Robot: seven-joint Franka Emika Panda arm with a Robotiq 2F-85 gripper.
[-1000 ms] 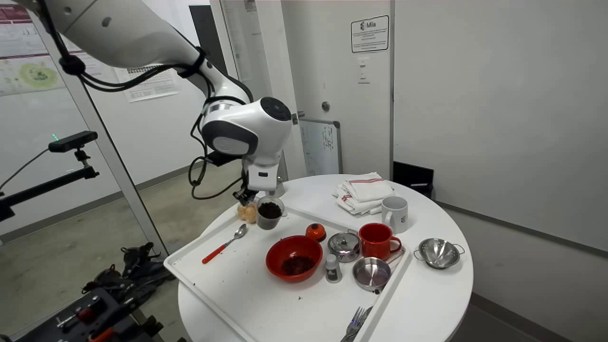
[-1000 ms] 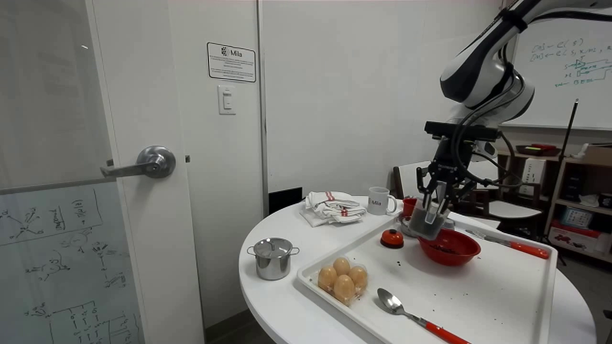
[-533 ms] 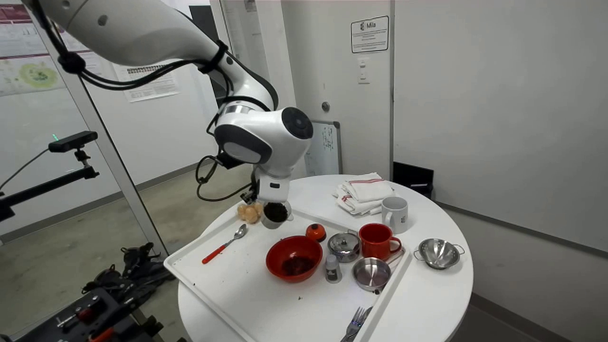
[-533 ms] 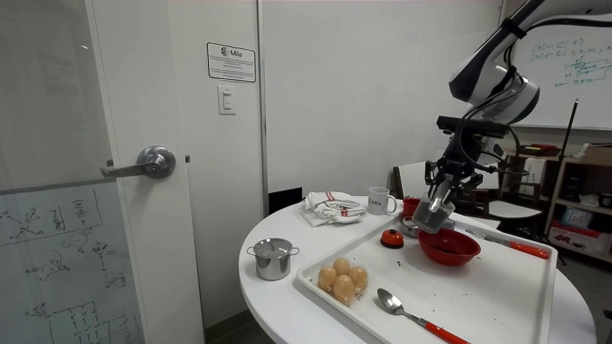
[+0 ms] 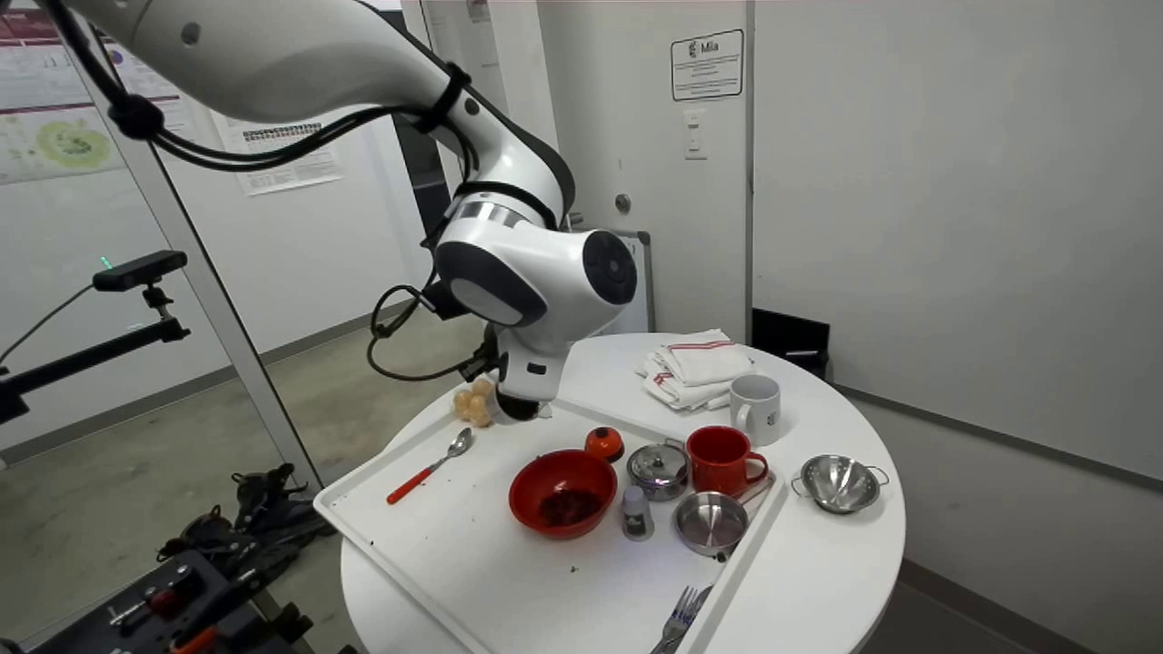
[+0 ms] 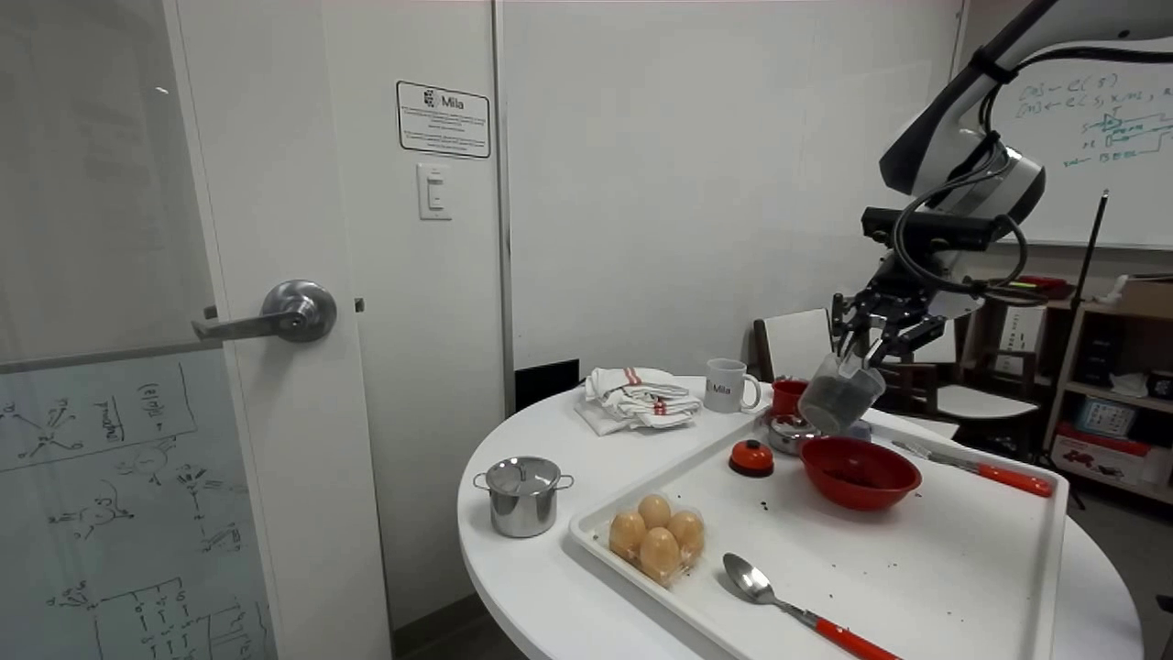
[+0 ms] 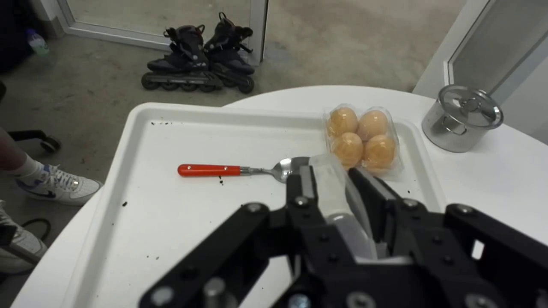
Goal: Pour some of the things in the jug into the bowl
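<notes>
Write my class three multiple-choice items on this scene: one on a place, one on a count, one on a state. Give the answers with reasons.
1. Where does the spoon lie?
A) in a mug
B) on the tray
C) on the towels

2. How many eggs are there?
A) four
B) two
C) six

3. How does the gripper hold the jug?
A) upright
B) upside down
C) tilted

Answers:
1 B: all three views show it lying there.
2 A: the wrist view shows two rows of two.
3 C: in an exterior view its sides slant, base lower left, rim upper right.
</notes>
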